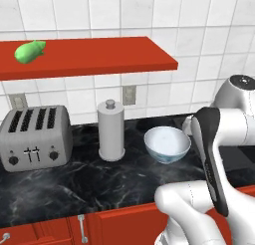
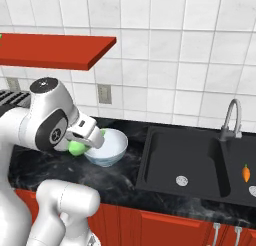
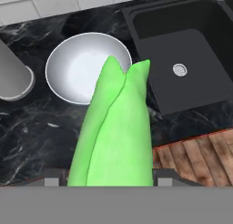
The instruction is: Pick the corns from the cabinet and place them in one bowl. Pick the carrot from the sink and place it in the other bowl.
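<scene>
My gripper [image 3: 111,180] is shut on one green corn [image 3: 116,127], which runs up the middle of the hand view. It points toward the pale glassy bowl [image 3: 68,77] on the black counter. In the right base view the gripper [image 2: 84,139] holds that corn [image 2: 75,149] just left of the bowl's [image 2: 112,152] rim. A second corn [image 1: 30,51] lies at the left end of the red cabinet shelf [image 1: 99,57]. The orange carrot [image 2: 246,173] lies in the right basin of the black sink [image 2: 190,160]. The other bowl is out of view.
A silver toaster [image 1: 35,137] and a grey paper towel holder [image 1: 110,131] stand on the counter left of the bowl [image 1: 167,143]. A curved silver tap [image 2: 230,117] rises behind the sink [image 3: 182,50]. Red drawers [image 1: 114,224] run below the counter.
</scene>
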